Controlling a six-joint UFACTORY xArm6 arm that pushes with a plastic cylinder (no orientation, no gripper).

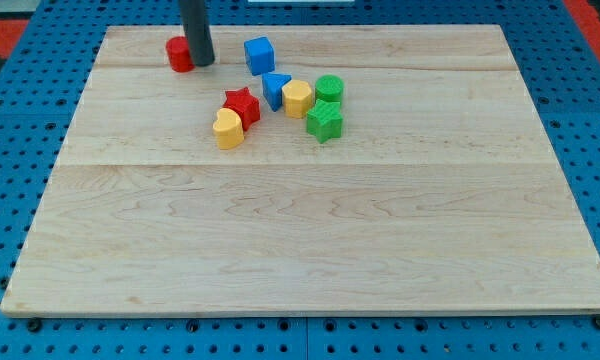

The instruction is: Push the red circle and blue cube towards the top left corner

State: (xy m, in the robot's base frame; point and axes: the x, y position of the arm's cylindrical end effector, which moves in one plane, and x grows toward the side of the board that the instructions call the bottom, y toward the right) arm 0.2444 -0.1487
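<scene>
Camera view showed a pale wooden board (pixel 310 250) lying on a blue pegboard surface (pixel 10 180), with all the blocks gathered in the board's upper part. The red circle (pixel 178 54) was a short, squat cylinder of glossy red, sitting near the view's top left, close to the board's top edge but not at the corner itself. My tip (pixel 200 62) stood touching its right side, the dark rod rising straight out of the top of the view and hiding part of the circle's right edge. The arm carried no claw, only this rod, so there was nothing to be apart or together. The blue cube (pixel 259 55) was a small, slightly tilted block with a lighter top face, resting well apart from the red circle on the rod's right, at about the same height in the view. Below it lay a loose cluster: a red star (pixel 242 105), a yellow heart (pixel 228 129) touching the star's lower left, a blue triangular block (pixel 275 89), a yellow block (pixel 298 98) just beside it, a green cylinder (pixel 329 89), and a green star (pixel 324 121).
</scene>
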